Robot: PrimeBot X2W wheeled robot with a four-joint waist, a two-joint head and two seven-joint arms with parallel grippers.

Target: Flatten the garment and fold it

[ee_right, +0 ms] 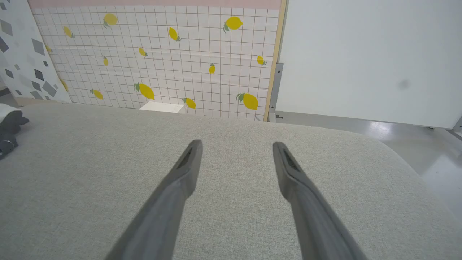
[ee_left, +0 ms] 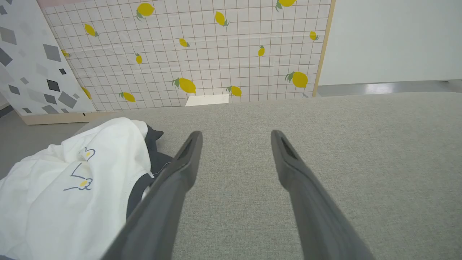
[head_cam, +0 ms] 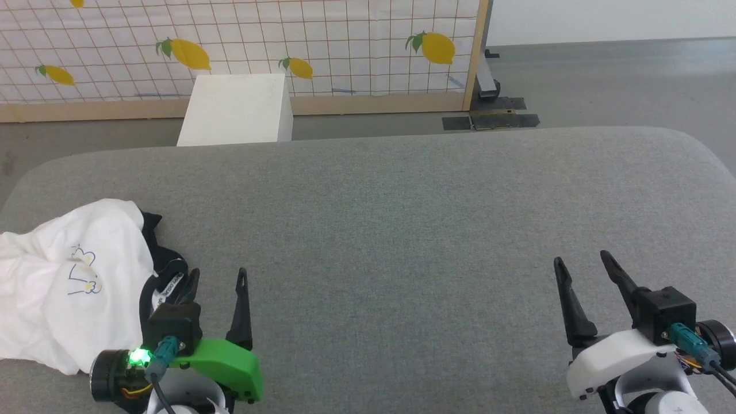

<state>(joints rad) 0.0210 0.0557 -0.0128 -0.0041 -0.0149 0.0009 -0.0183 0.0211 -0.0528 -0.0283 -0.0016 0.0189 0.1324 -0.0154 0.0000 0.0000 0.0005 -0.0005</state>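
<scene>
Foreground in the head view belongs to the two arms. The left gripper (head_cam: pixel 217 273), on its green mount with a lit green lamp, sits at the lower left, its two dark fingers spread wide with nothing between them. The left wrist view (ee_left: pixel 235 135) shows the same broad gap over bare grey cloth. The right gripper (head_cam: pixel 581 259), on a white mount at the lower right, also has its fingers apart and empty, which the right wrist view (ee_right: pixel 237 143) confirms. The two grippers are well apart from each other.

Just beside the left gripper, on its outer side, lies the garment (head_cam: pixel 63 282), crumpled in a heap at the left end of the grey padded table (head_cam: pixel 402 218). Its white body faces up with the blue-outline print and yellow spots showing among the folds, and its black trim and a label bunch toward the gripper. The gripper's outer finger overlaps that black part (ee_left: pixel 144 180); whether it touches the cloth cannot be told. A scrap of the garment (ee_right: pixel 9 121) shows at the left edge of the right wrist view.

Beyond the table's far edge stands a white box (head_cam: pixel 236 109) on the grey floor (head_cam: pixel 604 86). Behind it rises a wood-framed panel (head_cam: pixel 345 46) with a grid pattern and yellow lemons, and black tape patches (head_cam: pixel 494 118) lie by its right post.
</scene>
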